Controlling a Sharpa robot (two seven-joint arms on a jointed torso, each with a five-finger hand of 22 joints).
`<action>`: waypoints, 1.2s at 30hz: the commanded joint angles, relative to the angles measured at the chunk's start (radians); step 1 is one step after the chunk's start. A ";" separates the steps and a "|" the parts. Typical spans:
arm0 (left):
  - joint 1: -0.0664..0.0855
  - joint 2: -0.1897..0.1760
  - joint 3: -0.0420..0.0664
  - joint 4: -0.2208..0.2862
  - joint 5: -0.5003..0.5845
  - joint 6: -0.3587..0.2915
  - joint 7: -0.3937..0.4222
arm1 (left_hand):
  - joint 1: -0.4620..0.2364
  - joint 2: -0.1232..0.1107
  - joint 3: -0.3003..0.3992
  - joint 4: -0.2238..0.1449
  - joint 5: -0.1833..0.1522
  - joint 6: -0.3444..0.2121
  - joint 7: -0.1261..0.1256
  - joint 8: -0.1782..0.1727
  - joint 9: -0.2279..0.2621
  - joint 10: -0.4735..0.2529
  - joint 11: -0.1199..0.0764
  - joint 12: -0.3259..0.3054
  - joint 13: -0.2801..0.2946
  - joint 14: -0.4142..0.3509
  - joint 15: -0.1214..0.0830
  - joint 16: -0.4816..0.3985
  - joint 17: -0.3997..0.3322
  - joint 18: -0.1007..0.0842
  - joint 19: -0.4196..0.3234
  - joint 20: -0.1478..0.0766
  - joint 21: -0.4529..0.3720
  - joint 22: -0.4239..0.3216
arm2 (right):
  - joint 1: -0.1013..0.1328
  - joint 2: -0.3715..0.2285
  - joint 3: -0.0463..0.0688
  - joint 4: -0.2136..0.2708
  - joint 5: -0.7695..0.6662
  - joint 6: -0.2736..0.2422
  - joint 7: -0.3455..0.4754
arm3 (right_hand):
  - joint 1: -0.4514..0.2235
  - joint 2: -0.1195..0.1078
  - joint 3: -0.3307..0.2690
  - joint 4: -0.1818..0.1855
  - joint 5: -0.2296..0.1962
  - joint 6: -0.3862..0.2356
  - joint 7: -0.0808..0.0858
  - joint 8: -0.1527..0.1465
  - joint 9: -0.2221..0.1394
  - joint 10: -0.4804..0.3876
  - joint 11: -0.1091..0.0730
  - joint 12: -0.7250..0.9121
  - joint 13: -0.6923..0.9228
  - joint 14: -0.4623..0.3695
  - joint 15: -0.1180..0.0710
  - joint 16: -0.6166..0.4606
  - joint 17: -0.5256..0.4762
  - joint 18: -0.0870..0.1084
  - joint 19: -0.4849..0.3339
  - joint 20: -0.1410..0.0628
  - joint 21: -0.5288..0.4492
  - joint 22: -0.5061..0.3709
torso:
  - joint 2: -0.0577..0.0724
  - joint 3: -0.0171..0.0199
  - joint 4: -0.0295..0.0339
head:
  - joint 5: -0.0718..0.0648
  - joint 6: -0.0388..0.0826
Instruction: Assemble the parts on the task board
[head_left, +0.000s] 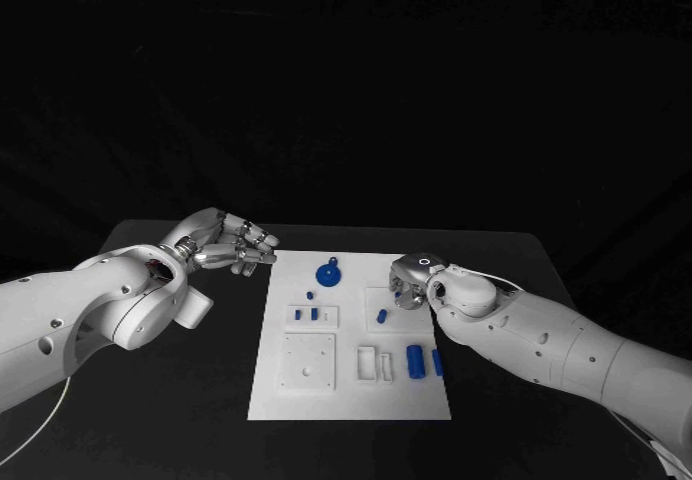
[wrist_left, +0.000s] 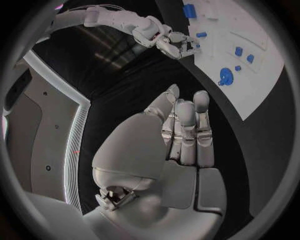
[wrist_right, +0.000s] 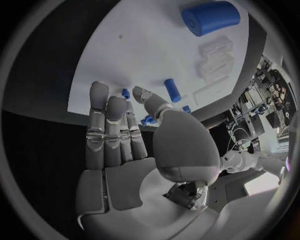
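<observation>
Two white arms reaching in, both hands holding nothing

The left arm (head_left: 87, 310) comes in bent, its left hand (head_left: 224, 245) palm down, fingers (wrist_left: 187, 127) side by side and loosely curled, the thumb apart from them. The right arm (head_left: 562, 345) angles inward, its right hand (head_left: 414, 283) turned down, fingers (wrist_right: 112, 127) curled and together, the thumb (wrist_right: 150, 100) standing off beside their tips

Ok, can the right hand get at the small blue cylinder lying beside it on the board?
Probably yes: the right hand hovers open over the task board, beside the small blue cylinder, nothing between them.
</observation>
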 joint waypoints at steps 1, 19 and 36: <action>0.002 0.001 0.001 0.003 -0.005 0.014 0.005 | -0.002 0.005 -0.005 0.000 0.003 -0.010 0.000 0.006 -0.001 0.003 -0.002 -0.007 0.002 0.008 -0.001 -0.005 0.002 0.002 0.003 -0.002 -0.006 0.020 | -0.003 0.002 0.000 -0.002 -0.004 0.015 0.011 | 0.003 0.012 -0.006 0.000 -0.004 0.007 0.000 0.002 0.007 0.008 -0.002 0.003 0.001 0.003 -0.006 0.001 0.002 0.007 0.034 -0.005 -0.002 0.001 | 0.000 -0.0001 -0.0005 | 0.002 -0.001; 0.002 0.000 0.001 0.004 -0.007 0.021 -0.001 | -0.003 0.006 -0.006 0.001 0.003 -0.013 0.001 0.007 -0.002 0.000 -0.001 -0.006 0.002 0.008 0.000 -0.006 0.003 0.003 0.003 -0.001 -0.007 0.019 | -0.012 0.007 0.000 -0.017 -0.004 0.004 0.021 | 0.009 0.036 0.028 0.008 -0.022 0.033 -0.004 0.002 0.018 0.011 -0.005 0.002 0.000 0.003 -0.009 -0.002 0.005 0.006 0.034 -0.008 -0.006 0.010 | 0.000 0.0001 -0.0013 | -0.001 -0.004; 0.002 -0.002 0.001 0.005 -0.009 0.024 -0.002 | -0.004 0.007 -0.007 0.002 0.003 -0.014 0.001 0.007 -0.002 -0.001 -0.001 -0.005 0.002 0.009 0.000 -0.006 0.003 0.003 0.004 -0.001 -0.008 0.019 | -0.021 0.009 0.000 -0.014 -0.013 -0.015 0.014 | 0.035 0.088 0.095 0.008 -0.100 0.081 -0.011 0.003 0.018 0.065 -0.021 0.000 0.000 0.003 -0.023 -0.004 0.008 -0.007 0.034 -0.021 -0.006 0.021 | 0.001 -0.0002 -0.0007 | -0.003 -0.006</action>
